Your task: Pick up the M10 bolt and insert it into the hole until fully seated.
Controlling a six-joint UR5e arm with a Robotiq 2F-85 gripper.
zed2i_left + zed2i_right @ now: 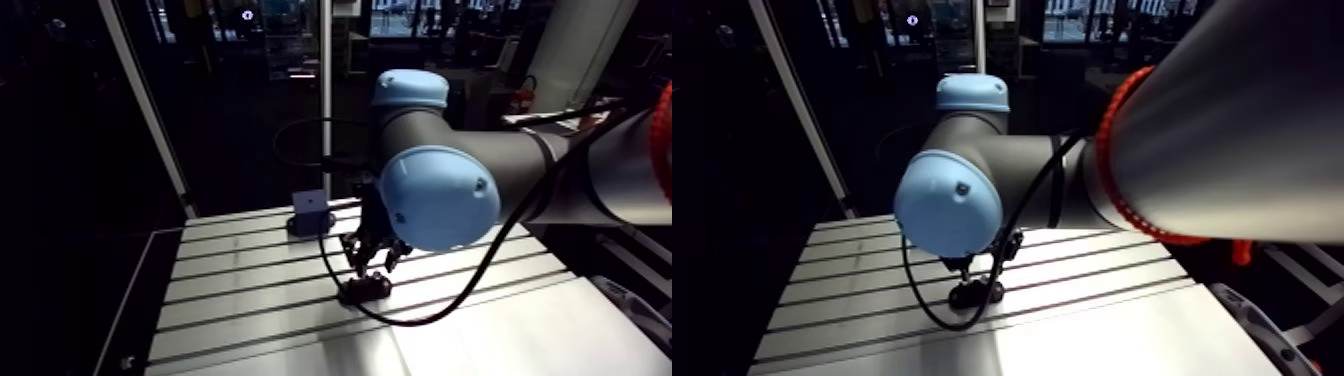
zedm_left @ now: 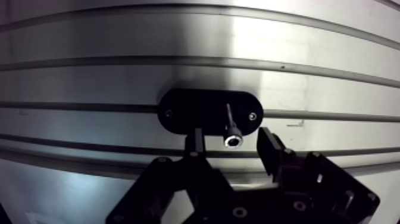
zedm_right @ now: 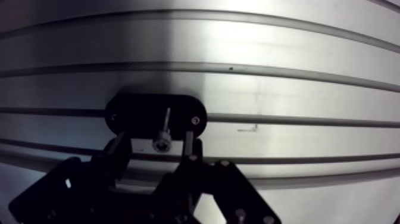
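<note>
Spanning the arm view, the slotted aluminium table [image 1: 240, 290] runs its long grooves across the scene. Toward its far edge stands a small blue-grey cube-shaped block [image 1: 310, 200] on a dark base, well apart from the work. To the right of that block and nearer the camera, the black two-finger gripper [image 2: 231, 134] hangs low over a black oval mounting plate [image 2: 196, 113] that lies flat on the table, straddling one groove. Further right, the arm's large round light-blue joint cap [image 1: 440, 197] fills the foreground and hides part of the wrist.

The wrist view gives the detail. The plate carries a small screw [image 2: 169, 112] near one rounded end and another [image 2: 253, 116] near the other. Between them a slim metal socket-head bolt [image 2: 230, 122] stands upright on the plate, head up, its bare shank showing between head and plate; how deep it sits cannot be told. The gripper is spread open around it: one finger [image 2: 194, 142] stands to one side of the bolt head and the other finger [image 2: 271, 146] to the opposite side, each with a clear gap, neither touching the bolt.
</note>
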